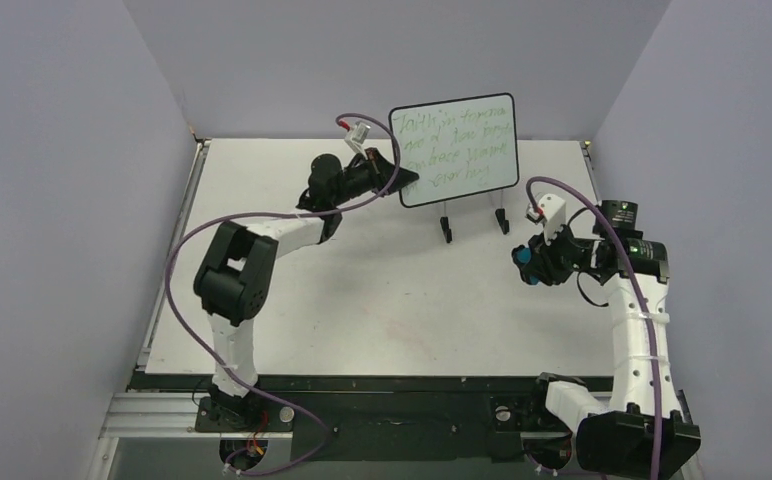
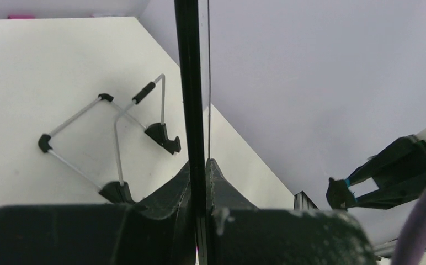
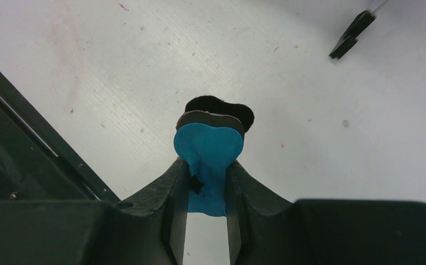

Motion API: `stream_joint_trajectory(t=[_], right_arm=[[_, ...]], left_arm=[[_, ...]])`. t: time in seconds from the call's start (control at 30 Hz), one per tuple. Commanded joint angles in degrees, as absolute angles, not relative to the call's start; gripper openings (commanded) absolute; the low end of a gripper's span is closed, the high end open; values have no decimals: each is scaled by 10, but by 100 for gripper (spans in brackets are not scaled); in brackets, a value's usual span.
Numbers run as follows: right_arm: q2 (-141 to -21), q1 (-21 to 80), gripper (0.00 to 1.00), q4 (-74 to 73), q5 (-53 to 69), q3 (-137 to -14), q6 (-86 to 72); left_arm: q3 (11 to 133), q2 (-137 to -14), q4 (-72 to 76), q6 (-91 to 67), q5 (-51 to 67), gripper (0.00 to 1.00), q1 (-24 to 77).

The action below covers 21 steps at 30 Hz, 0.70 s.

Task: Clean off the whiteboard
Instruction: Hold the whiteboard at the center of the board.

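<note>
Whiteboard (image 1: 454,150) upright, black-framed, covered in green handwriting.

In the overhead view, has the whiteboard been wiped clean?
No, the whiteboard carries several lines of green handwriting across its face.

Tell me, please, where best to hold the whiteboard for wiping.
Pinch the whiteboard by its thin left frame edge, coming edge-on from the left, as the left gripper does: it stands upright on a stand, and this leaves the written face free for the eraser.
</note>
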<state>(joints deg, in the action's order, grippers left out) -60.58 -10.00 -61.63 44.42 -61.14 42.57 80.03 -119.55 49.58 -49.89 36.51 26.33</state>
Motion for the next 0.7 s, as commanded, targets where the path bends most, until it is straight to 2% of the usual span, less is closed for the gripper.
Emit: stream_joint_trajectory(t=[0.0, 0.13, 0.37, 0.5, 0.67], right_arm=[[-582, -98, 0, -729, 477, -709, 483], [-572, -74, 0, -749, 484, -725, 474], [-553, -29, 0, -727, 510, -656, 480], [-555, 2, 0, -705, 514, -633, 483], [-580, 68, 0, -657, 500, -609, 477]], left_arm=[[669, -1006, 483, -431, 260, 0, 295], [522, -895, 513, -436, 224, 0, 336], [317, -700, 502, -399, 101, 0, 460], [244, -663, 541, -408, 37, 0, 499], [202, -693, 605, -419, 13, 0, 521]])
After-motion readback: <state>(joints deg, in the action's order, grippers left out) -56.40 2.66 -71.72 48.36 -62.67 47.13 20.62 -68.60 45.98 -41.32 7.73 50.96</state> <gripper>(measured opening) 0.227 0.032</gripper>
